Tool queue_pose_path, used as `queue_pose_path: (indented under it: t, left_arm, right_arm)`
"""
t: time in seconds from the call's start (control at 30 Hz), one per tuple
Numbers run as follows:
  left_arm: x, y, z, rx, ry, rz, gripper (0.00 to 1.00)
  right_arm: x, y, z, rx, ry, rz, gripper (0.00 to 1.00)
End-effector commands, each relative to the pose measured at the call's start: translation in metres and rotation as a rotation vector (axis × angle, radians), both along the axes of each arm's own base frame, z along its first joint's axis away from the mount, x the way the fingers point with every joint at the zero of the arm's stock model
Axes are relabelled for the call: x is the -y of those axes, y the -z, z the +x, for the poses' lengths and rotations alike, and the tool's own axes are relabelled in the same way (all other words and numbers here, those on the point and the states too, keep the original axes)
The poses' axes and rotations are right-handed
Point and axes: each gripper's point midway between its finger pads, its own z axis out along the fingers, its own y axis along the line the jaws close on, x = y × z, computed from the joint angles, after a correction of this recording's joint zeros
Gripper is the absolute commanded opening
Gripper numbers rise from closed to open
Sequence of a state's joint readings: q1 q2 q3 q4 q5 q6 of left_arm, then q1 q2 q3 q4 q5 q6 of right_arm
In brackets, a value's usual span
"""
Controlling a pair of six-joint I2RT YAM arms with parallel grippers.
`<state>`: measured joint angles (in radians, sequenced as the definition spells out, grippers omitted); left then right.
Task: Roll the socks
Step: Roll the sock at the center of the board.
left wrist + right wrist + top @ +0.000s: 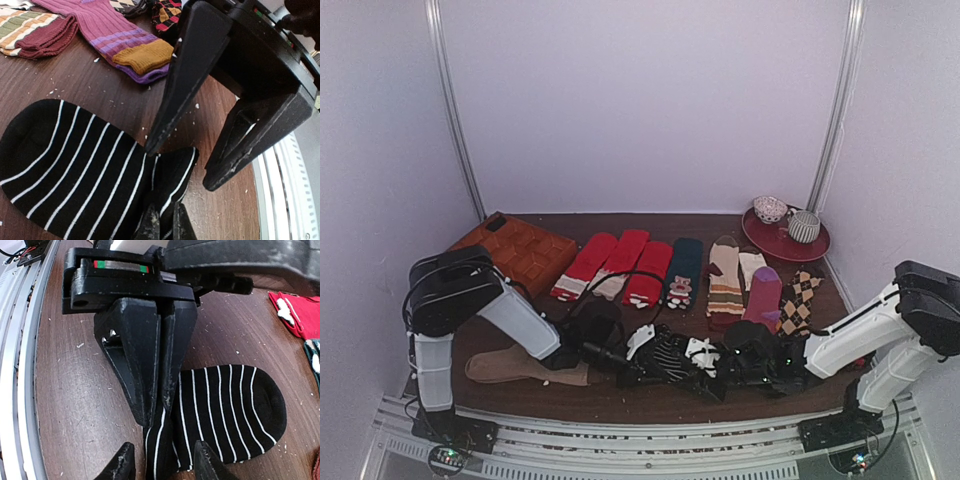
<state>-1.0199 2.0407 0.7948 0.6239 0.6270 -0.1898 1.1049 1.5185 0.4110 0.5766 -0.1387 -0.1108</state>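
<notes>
The left gripper (159, 415) is clenched on the narrow end of the black sock (230, 410). Its two fingers are pressed flat together with the striped cloth pinched between them, low over the table (75, 390). The right gripper (165, 465) is released: its fingers stand apart, one on each side of the same bunched end. A small gap shows between each finger and the cloth, so it grasps nothing. The two claws are very near to each other, and in my judgement this is the first danger: if the right one closes here, or turns to begin the roll, its finger may meet the left fingers and not the sock. A second danger is that it catches only the thin edge or only one layer, and then the roll would come out loose or crooked. Also, if the left claw pulls before the other has a hold, the sock may slide on the wood and the fold may open. The sock lies at the near middle of the table, between the two arms and apart from the red socks (297, 315) farther back. It is short and black with thin white stripes across. The rounded toe part lies flat and wide, and toward the claws the cloth is gathered into a narrow, wrinkled fold. No roll is formed yet, as far as I can see. Whether it is one sock or two lying together I cannot tell.
</notes>
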Motion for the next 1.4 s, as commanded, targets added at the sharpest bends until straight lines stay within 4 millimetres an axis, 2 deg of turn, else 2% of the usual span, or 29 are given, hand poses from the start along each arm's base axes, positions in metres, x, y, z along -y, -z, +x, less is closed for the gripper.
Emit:
queue_pose_path:
  t: [0.0,0.17,0.37,0.4,0.43,0.5,0.6,0.7,0.77,0.8,0.83,0.97,1.13,1.27,1.33,1.37]
  left_arm:
    - [-0.089,0.115,-0.042,-0.221,-0.060,0.495,0.00]
    - [-0.090,0.115,-0.042,-0.222,-0.062,0.494,0.00]
    - [-0.088,0.115,-0.038,-0.202,-0.072,0.493,0.01]
    - [-0.087,0.113,-0.035,-0.184,-0.081,0.483,0.09]
    - [-0.085,0.107,-0.030,-0.155,-0.098,0.464,0.22]
    - [-0.077,0.090,-0.016,-0.083,-0.128,0.415,0.32]
    - [-0.061,0.053,0.007,0.045,-0.170,0.327,0.42]
    - [-0.049,0.010,0.027,0.174,-0.217,0.213,0.62]
    - [-0.047,-0.020,0.033,0.265,-0.240,0.120,0.74]
    - [-0.049,-0.032,0.033,0.305,-0.246,0.078,0.83]
    - [-0.051,-0.040,0.032,0.334,-0.249,0.048,0.87]
    - [-0.056,-0.043,0.020,0.359,-0.216,-0.005,0.87]
    - [-0.045,-0.049,0.009,0.363,-0.168,-0.086,0.71]
    - [-0.036,-0.058,0.009,0.384,-0.155,-0.155,0.67]
    - [-0.033,-0.062,0.007,0.383,-0.141,-0.180,0.59]
    - [-0.032,-0.063,0.006,0.382,-0.135,-0.190,0.48]
  right_arm:
    - [-0.012,-0.003,-0.001,0.000,-0.031,0.018,0.39]
    - [-0.013,0.014,-0.002,-0.049,-0.029,-0.036,0.32]
    - [-0.013,0.025,-0.003,-0.124,-0.001,-0.052,0.10]
    - [-0.012,0.026,-0.002,-0.149,0.009,-0.056,0.08]
    - [-0.010,0.028,-0.003,-0.178,0.014,-0.052,0.07]
    - [-0.005,0.029,-0.003,-0.243,0.042,-0.033,0.07]
    - [0.003,0.036,-0.003,-0.371,0.075,-0.008,0.06]
    - [0.013,0.051,-0.007,-0.485,0.107,-0.028,0.06]
    - [0.020,0.060,-0.009,-0.540,0.130,-0.048,0.06]
    - [0.022,0.064,-0.010,-0.563,0.140,-0.057,0.06]
    - [0.025,0.068,-0.011,-0.585,0.148,-0.066,0.06]
    - [0.030,0.079,-0.015,-0.632,0.163,-0.100,0.06]
    - [0.035,0.086,-0.015,-0.644,0.176,-0.128,0.06]
    - [0.034,0.085,-0.014,-0.643,0.176,-0.131,0.06]
    - [0.035,0.086,-0.013,-0.643,0.182,-0.136,0.06]
    - [0.036,0.086,-0.012,-0.643,0.186,-0.136,0.06]
